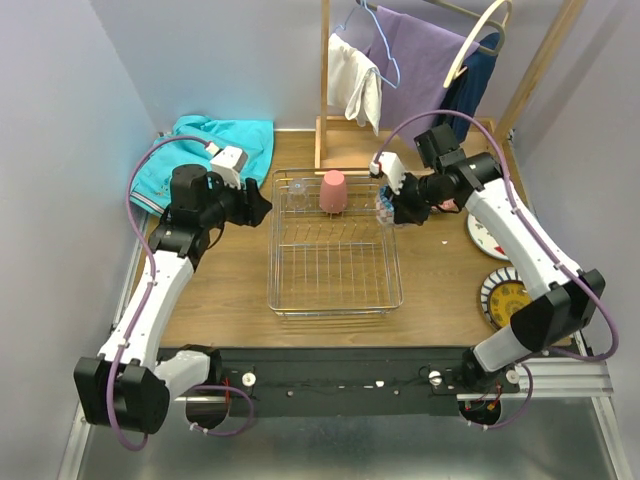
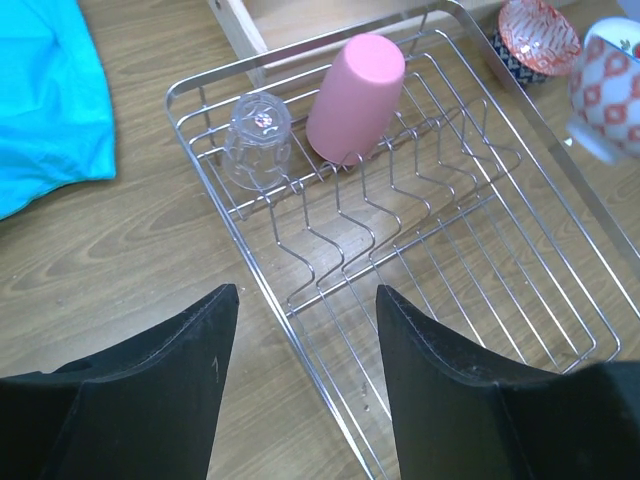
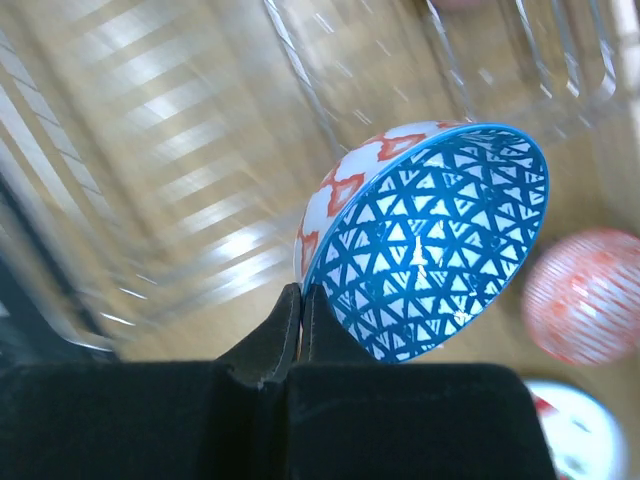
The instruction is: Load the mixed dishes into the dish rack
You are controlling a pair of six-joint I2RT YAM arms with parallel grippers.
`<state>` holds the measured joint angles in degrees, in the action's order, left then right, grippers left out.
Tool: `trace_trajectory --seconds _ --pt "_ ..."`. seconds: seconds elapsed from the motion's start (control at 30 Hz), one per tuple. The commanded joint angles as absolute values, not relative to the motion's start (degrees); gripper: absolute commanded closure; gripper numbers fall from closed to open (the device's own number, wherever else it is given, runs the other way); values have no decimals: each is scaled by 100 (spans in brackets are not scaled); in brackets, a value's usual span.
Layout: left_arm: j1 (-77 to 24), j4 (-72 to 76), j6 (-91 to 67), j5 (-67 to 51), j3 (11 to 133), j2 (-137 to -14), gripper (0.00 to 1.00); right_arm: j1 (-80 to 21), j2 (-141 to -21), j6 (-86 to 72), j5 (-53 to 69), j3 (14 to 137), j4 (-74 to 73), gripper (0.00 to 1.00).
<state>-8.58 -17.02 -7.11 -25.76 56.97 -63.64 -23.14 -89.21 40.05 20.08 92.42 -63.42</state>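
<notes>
Top external view: the right gripper point(image 1: 396, 204) hangs at the upper right corner of the dish rack point(image 1: 271, 250), pinching the blue-patterned bowl point(image 3: 430, 240) by its rim. The right wrist view shows the two fingers point(image 3: 283, 335) pressed nearly together on that rim, with the bowl tipped on edge so its blue triangle lining faces the camera. Blurred silver wires lie behind it.

Inside the rack, the pink cup point(image 2: 355, 97) stands mouth down along the upper edge. The small clear glass point(image 2: 258, 140) is also inverted, just beside the cup on its left. Rows of bent wire prongs fill the middle of the rack.

The left gripper point(image 2: 305, 295) hovers by the rack's left side, fingers spread wide and holding nothing.

On the wooden table point(image 1: 225, 290) at the right, the pink-patterned bowl point(image 3: 585, 295) sits near the held bowl. The white plate with red fruit motifs point(image 1: 483, 238) lies partly under the right arm, and a striped-rim yellow plate point(image 1: 503, 298) sits lower down, close to the table's edge.

A teal cloth point(image 1: 215, 140) lies at upper left. A wooden clothes rack point(image 1: 325, 70) hung with garments stands behind the dish rack.
</notes>
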Motion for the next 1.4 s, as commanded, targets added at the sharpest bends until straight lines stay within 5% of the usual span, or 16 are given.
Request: trace_trajectory --seconds 0.0,0.37,0.53,0.73,1.37 --pt "-817 -1845 -879 -1882 5633 -6082 34 -2417 -8534 1895 3310 9387 -5565 100" --pt "-817 -2575 -448 -1213 6127 -6223 35 -3076 -8438 -1869 5035 7922 -2070 100" --pt "-817 -2741 -430 -1608 6126 -6573 36 -3410 -7955 -3891 4528 6077 961 100" --pt "-826 -2769 -378 -1565 6064 -7022 41 -3727 -8068 -4850 3947 5248 2351 100" --pt "-826 -2804 -255 -1388 5669 -6531 41 -4218 -9035 -5907 2909 5159 2347 100"
